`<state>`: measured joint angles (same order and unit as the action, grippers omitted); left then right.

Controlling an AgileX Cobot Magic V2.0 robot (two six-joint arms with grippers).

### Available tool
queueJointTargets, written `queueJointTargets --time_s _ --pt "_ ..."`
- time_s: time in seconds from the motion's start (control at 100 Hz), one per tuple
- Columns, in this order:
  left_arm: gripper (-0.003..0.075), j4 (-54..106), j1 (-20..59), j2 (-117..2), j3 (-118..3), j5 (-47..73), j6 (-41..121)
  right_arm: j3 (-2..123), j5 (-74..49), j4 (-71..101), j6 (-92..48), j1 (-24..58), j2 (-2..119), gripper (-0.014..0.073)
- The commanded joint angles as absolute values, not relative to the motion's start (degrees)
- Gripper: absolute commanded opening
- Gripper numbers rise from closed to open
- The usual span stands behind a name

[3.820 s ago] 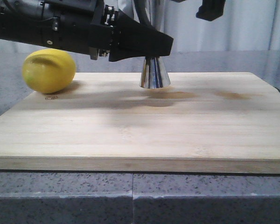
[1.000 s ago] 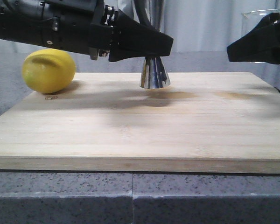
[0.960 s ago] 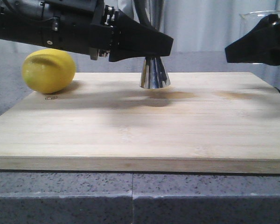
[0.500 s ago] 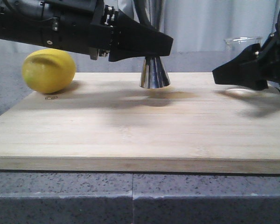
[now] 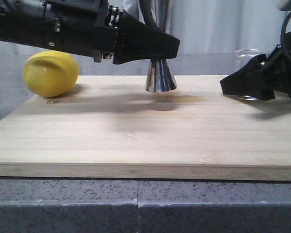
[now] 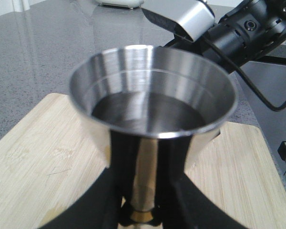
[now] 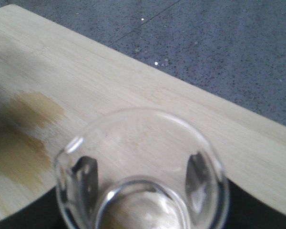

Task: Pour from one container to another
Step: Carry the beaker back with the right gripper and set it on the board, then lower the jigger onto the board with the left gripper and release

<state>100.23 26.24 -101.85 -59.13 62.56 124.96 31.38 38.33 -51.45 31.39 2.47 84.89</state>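
Observation:
The steel hourglass cup [image 5: 161, 77] stands upright on the bamboo board, far middle. My left gripper [image 5: 157, 48] is shut on its narrow waist. In the left wrist view the steel cup [image 6: 152, 114] holds dark liquid, with black fingers [image 6: 119, 167] on both sides of the stem. The clear glass beaker [image 5: 248, 53] is upright at the board's right side, its base down at the board's surface. My right gripper [image 5: 247, 85] is opening around it. In the right wrist view the beaker [image 7: 140, 143] looks clear inside, and the fingers [image 7: 86, 181] show through the glass.
A yellow lemon [image 5: 50, 74] lies on the board's far left corner. The bamboo board [image 5: 136, 131] rests on a speckled grey counter [image 5: 136, 208]. Brown wet stains [image 5: 184, 99] mark the board near the steel cup, and the stain [image 7: 24, 138] shows beside the beaker.
My right gripper has come down and moved right with the beaker, from high right of the middle to the board's surface. The left arm and steel cup have not moved.

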Motion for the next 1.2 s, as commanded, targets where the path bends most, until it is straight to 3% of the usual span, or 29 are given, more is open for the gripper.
queueJointTargets --time_s 0.0,0.18,0.43,0.97,1.19 --pt "0.0059 104.1 26.7 -99.6 -60.9 66.3 124.6 32.7 41.8 -49.9 30.9 2.0 83.4 0.0481" --pt "0.0059 104.1 26.7 -99.6 -60.9 66.3 124.6 32.7 41.1 -50.0 32.4 2.0 81.4 0.0601" --pt "0.0059 104.1 26.7 -99.6 -60.9 66.3 124.6 32.7 36.2 -54.0 39.4 2.0 73.5 0.06" --pt "0.0059 104.1 26.7 -99.6 -60.9 66.3 124.6 32.7 26.6 -79.1 76.4 2.0 53.7 0.06" --pt "0.0059 104.1 26.7 -99.6 -60.9 66.3 124.6 32.7 26.4 -83.2 79.1 2.0 48.8 0.06"
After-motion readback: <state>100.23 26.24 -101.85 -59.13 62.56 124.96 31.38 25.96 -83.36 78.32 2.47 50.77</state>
